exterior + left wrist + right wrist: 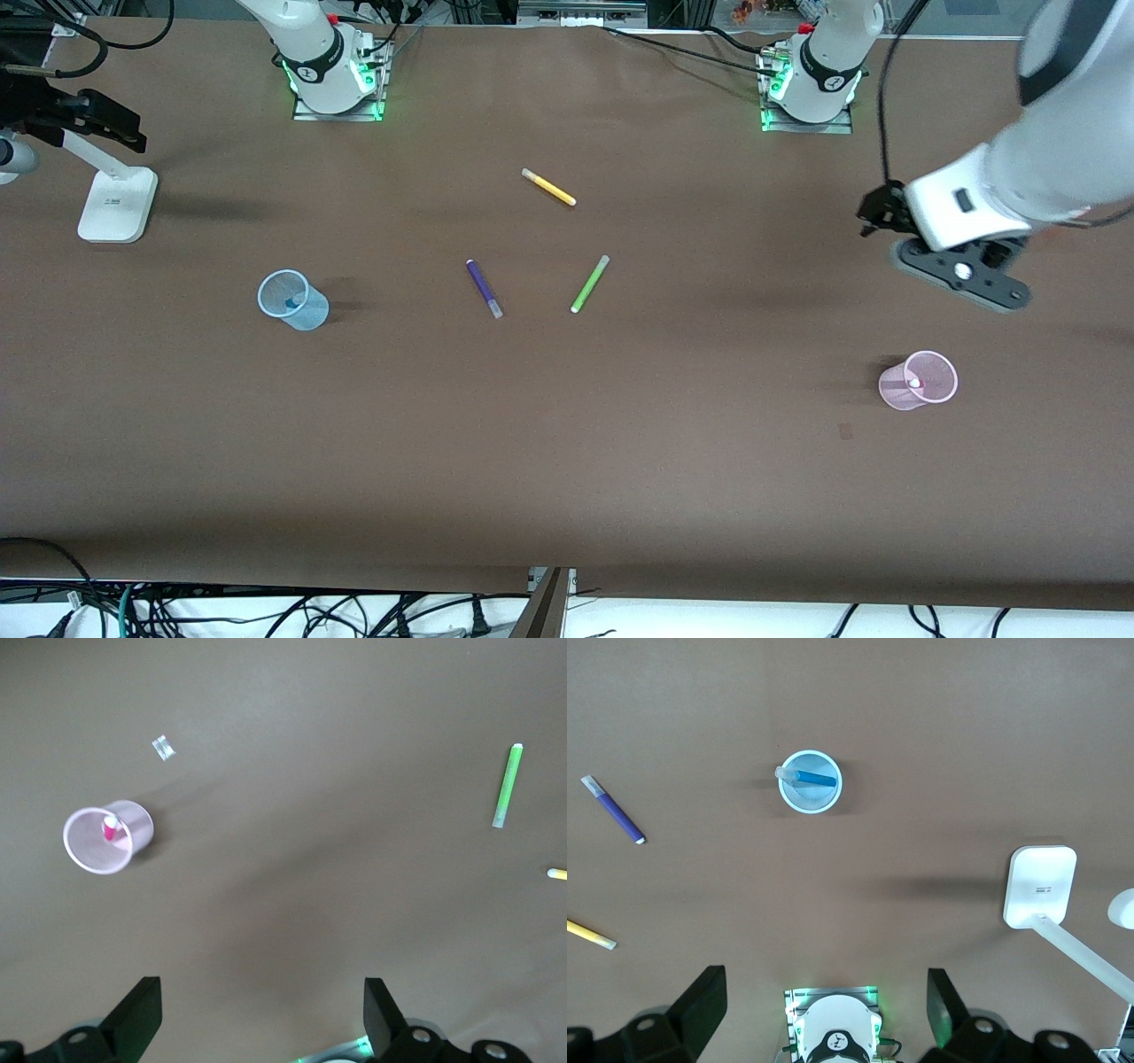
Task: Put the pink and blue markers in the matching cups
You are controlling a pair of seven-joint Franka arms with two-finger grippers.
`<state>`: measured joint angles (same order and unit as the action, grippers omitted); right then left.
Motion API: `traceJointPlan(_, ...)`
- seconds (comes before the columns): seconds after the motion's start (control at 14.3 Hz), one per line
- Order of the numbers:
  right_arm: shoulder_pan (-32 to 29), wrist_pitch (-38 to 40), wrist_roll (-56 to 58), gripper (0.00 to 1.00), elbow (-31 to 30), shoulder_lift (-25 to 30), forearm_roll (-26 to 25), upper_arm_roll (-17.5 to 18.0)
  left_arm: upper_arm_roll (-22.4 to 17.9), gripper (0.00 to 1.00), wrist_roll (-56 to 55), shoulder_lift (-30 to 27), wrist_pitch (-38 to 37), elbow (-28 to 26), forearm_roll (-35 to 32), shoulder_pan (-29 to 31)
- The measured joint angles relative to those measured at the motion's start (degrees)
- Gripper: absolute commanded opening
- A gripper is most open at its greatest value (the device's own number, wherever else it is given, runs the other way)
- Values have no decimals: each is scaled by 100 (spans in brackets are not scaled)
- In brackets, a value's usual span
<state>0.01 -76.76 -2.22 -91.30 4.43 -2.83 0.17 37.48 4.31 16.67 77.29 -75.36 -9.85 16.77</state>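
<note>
Nearest me, the pink cup (919,381) holds the pink marker (914,383) and the blue cup (293,300), toward nine o'clock, the blue marker (807,777), so both look done; left gripper (257,1014) and right gripper (824,1005), seemingly spread and empty, should simply back off high.

Brown-covered table (620,461), carrying a pale blue cup (293,300) toward the right arm's end and a pale pink cup (919,380) toward the left arm's end, nearer the front camera. Between them, well apart: yellow pen (548,187) farthest from that camera, purple pen (484,288) and lime-green pen (589,283) nearer. White stand base (117,205) near the right arm's end
</note>
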Motion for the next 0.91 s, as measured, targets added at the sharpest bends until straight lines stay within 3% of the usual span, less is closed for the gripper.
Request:
traceJointPlan(0.35, 0, 2, 0, 100, 0, -2, 0, 0, -124, 100, -220, -81, -70, -39, -27, -332)
traceJointPlan(0.56, 0, 3, 0, 100, 0, -3, 0, 0, -1545, 100, 22, -329, -65, -76, -21, -1571)
traceJointPlan(0.63, 0, 4, 0, 100, 0, -3, 0, 0, -1822, 100, 123, -433, -14, -158, 3, -1796)
traceJointPlan(0.91, -1, 5, 0, 100, 0, -4, 0, 0, -2107, 100, 291, -1153, 761, -1257, 120, -1804)
